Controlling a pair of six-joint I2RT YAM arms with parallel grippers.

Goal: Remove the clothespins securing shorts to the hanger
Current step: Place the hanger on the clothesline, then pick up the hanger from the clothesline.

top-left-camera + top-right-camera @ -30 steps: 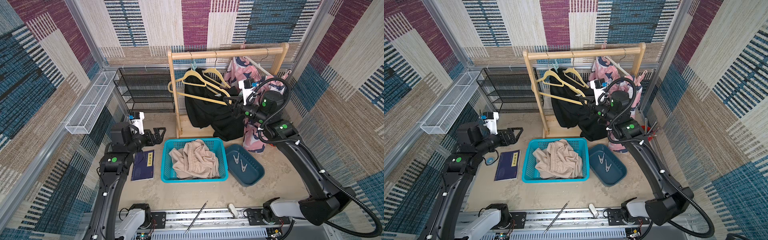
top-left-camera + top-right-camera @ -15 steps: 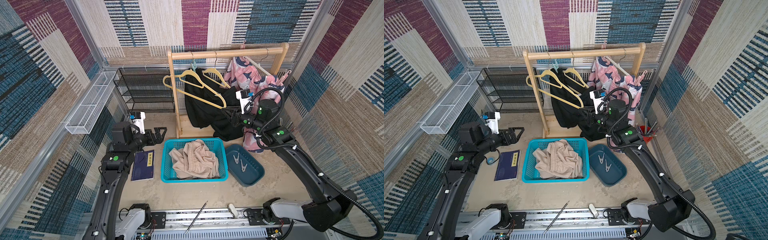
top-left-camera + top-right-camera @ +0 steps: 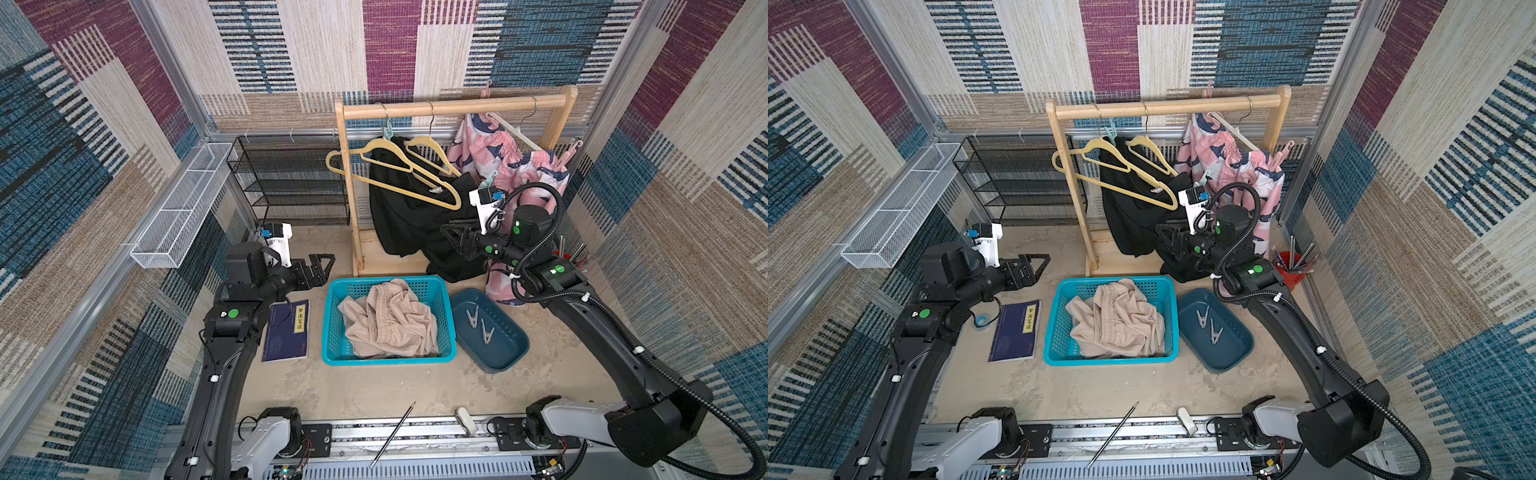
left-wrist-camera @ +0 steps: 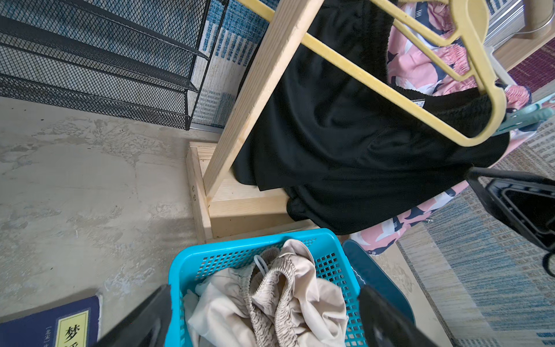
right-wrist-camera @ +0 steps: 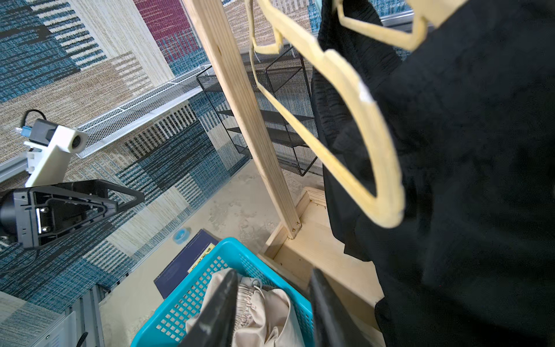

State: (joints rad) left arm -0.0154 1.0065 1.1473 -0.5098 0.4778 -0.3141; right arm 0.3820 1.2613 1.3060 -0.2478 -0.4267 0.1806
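Woven patchwork walls on three sides, a pale mottled table point(image 3: 374, 390) below. A wooden rack point(image 3: 453, 106) stands at the back.

Right end effector point(image 5: 274, 275): jaws parted, less widely than the left's, with nothing between them. In the right wrist view I see the teal basket point(image 5: 180, 303) and the beige shorts point(image 5: 264, 312) through the gap. It hangs just in front of the black shorts point(image 3: 399, 216). I cannot tell whether a finger brushes the cloth. In both top views it reads black on black and the opening is hard to judge, so I go by the wrist view.

Left end effector point(image 3: 322, 269): spread wide and empty, above the table between the notebook point(image 3: 286, 330) and the rack's foot, well apart from the clothing.

Black shorts droop from a yellow hanger point(image 3: 395, 187), lower folds reaching the rack's base. Pink printed shorts point(image 3: 511, 166) hang beside them on a white hanger point(image 3: 513, 133), with a pink clothespin point(image 3: 571, 150) at its far end.

Mint clothespin point(image 4: 525, 118): the left wrist view puts it just beside the yellow hanger's corner. I cannot tell which fabric it bites.

Two pale clothespins point(image 3: 471, 318) lie in the dark blue tray point(image 3: 509, 359), beside the basket.

Red cup point(image 3: 1292, 272) of pens is clear in a top view and outside both wrist views. Blue tape roll point(image 5: 181, 234) shows in the right wrist view.
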